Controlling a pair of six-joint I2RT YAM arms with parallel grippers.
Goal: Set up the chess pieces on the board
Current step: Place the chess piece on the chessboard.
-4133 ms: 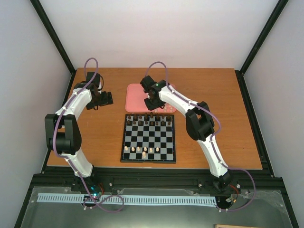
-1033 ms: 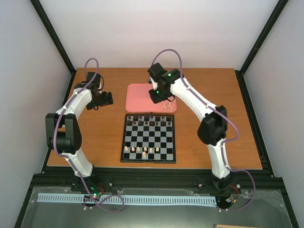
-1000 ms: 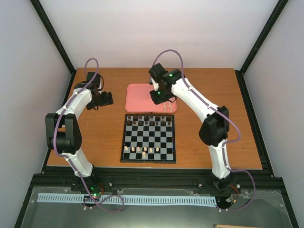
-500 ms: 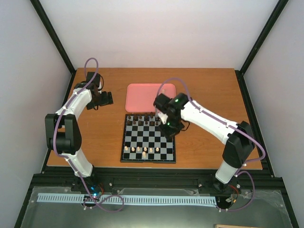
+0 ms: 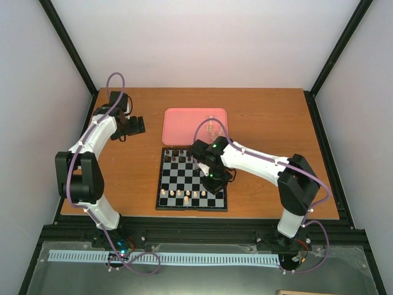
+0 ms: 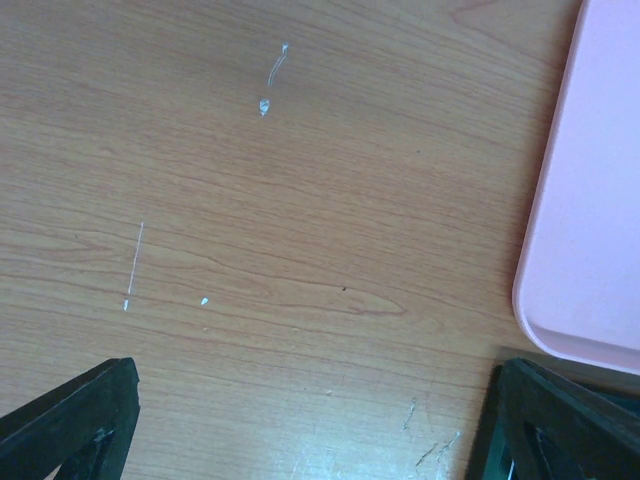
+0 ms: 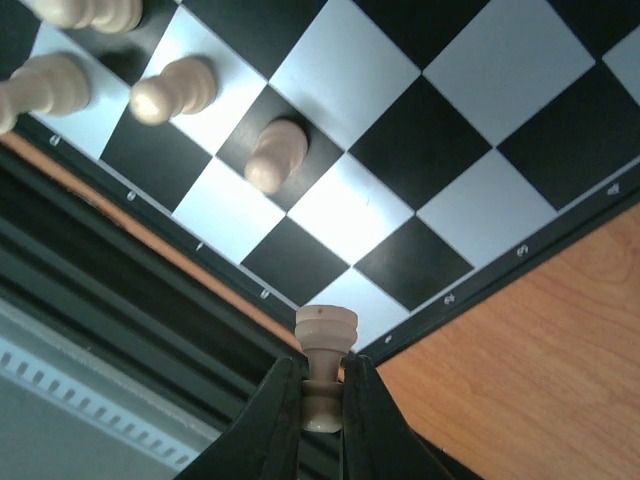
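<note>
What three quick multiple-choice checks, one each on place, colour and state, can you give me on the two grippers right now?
1. Over which part of the board does the right gripper hang?
A. far left corner
B. middle of the far row
C. near right part

2. What colour is the chess piece in its jaws?
A. cream-white
B. dark brown
C. pink

3. How does the left gripper stand?
A. shut on a piece
B. open, holding nothing
C. shut and empty

Answers:
1 C: the top view puts the gripper over the board's right side, towards the near rows, and the wrist view shows the board's near border just below it.
2 A: the right wrist view shows a pale cream piece pinched by its stem.
3 B: in the left wrist view its jaws stand wide apart with nothing between.
</note>
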